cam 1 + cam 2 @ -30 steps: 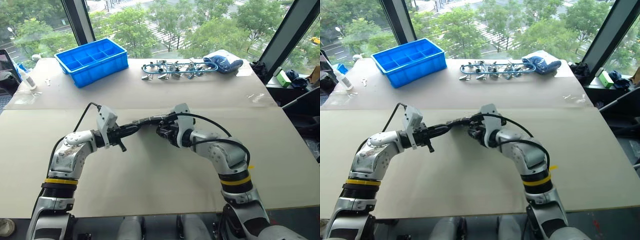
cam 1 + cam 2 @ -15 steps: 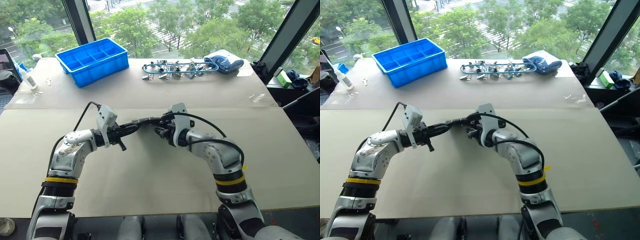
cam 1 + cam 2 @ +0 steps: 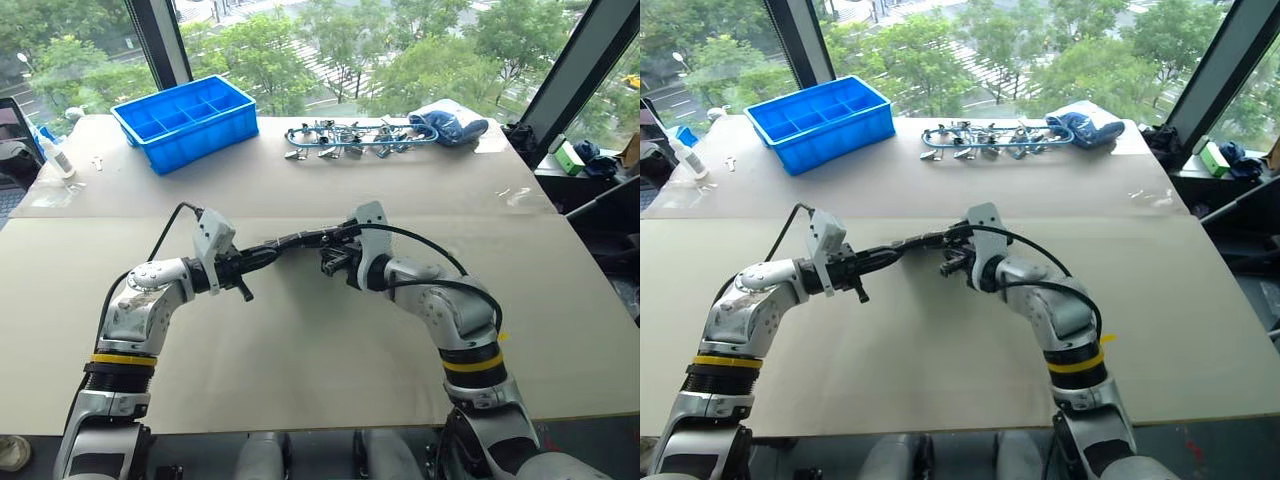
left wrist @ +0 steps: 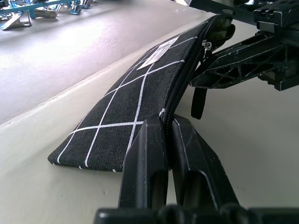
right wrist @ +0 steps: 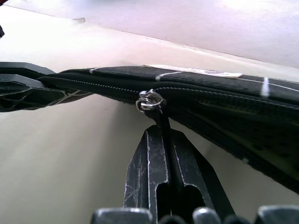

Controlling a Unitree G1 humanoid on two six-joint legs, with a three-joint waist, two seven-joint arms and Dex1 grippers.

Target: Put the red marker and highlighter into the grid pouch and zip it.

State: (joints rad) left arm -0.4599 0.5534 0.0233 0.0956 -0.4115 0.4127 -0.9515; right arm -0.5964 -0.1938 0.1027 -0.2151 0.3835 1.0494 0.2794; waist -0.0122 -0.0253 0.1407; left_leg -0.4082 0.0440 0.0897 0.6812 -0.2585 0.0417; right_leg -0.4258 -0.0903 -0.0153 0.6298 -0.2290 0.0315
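Above the middle of the surface you've got the grid pouch held up: left tool clamped on its end, right tool pinching the zipper pull strap. Zipping step, I'd say; next, pull the strap steadily along

Grid pouch: 1. Blue compartment bin: 1. White bottle: 1. Blue cloth bundle: 1. Metal clips: one heap, uncountable.
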